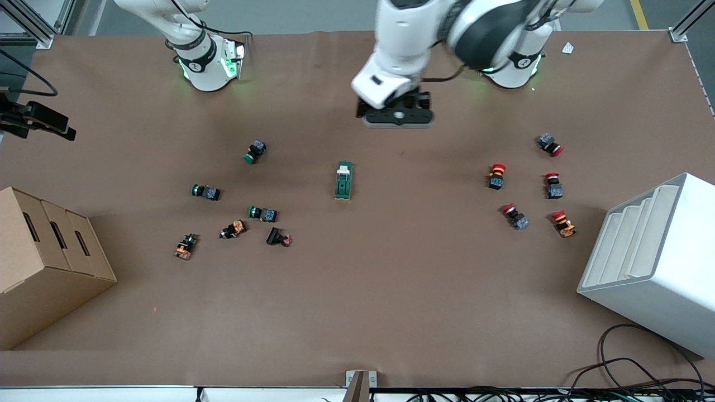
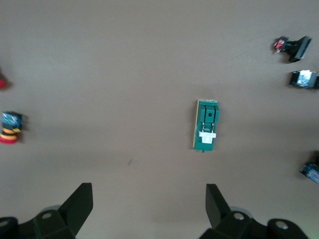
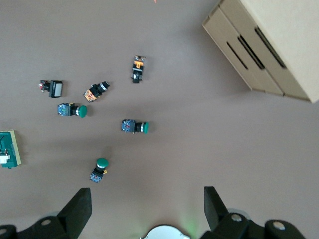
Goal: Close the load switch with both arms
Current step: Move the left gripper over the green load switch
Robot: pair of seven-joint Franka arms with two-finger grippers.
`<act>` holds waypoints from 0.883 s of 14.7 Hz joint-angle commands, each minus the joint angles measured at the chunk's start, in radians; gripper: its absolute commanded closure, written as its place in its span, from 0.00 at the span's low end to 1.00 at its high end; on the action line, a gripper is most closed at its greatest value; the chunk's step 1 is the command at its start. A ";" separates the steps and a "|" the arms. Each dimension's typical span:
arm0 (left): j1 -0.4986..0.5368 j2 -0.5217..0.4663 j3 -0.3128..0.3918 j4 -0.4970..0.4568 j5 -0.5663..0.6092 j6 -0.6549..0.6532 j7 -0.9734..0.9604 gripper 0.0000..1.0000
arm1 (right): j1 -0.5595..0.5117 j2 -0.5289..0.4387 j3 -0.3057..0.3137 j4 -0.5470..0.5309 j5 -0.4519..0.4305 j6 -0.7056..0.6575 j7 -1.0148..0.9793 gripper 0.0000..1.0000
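Note:
The load switch point(image 1: 343, 180) is a dark green oblong block with a white lever tab at the end toward the arms' bases. It lies flat at the middle of the table. It also shows in the left wrist view point(image 2: 207, 124) and at the edge of the right wrist view point(image 3: 9, 149). My left gripper point(image 1: 397, 116) hangs open and empty over bare table between the switch and the bases; its fingers point(image 2: 79, 201) stand wide apart. My right gripper point(image 3: 148, 194) is open and empty, high over its own base point(image 1: 208, 67), and shows at the left edge of the front view.
Green-capped push-buttons point(image 1: 254, 152) and other small parts lie toward the right arm's end, with a cardboard box point(image 1: 39, 262) at that edge. Red-capped push-buttons point(image 1: 496, 175) lie toward the left arm's end, beside a white stepped rack point(image 1: 653, 262). Cables point(image 1: 631, 368) lie at the near corner.

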 commanded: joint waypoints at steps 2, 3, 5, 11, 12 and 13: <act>-0.132 0.117 0.000 0.017 0.164 0.034 -0.264 0.00 | 0.025 -0.006 0.013 -0.047 0.018 -0.001 0.257 0.00; -0.165 0.151 0.000 0.015 0.191 0.068 -0.370 0.00 | 0.045 -0.003 0.011 -0.048 0.053 0.007 0.364 0.00; -0.229 0.211 0.000 0.008 0.282 0.116 -0.570 0.00 | 0.086 0.011 0.011 -0.057 0.068 0.028 0.521 0.00; -0.378 0.386 -0.001 -0.060 0.742 0.194 -1.012 0.02 | 0.211 0.028 0.016 -0.243 0.162 0.266 0.865 0.00; -0.389 0.389 0.000 -0.095 0.814 0.197 -1.021 0.03 | 0.249 0.051 0.018 -0.255 0.162 0.307 0.917 0.00; -0.399 0.389 0.000 -0.132 0.891 0.197 -1.044 0.03 | 0.283 0.083 0.018 -0.260 0.162 0.342 0.968 0.00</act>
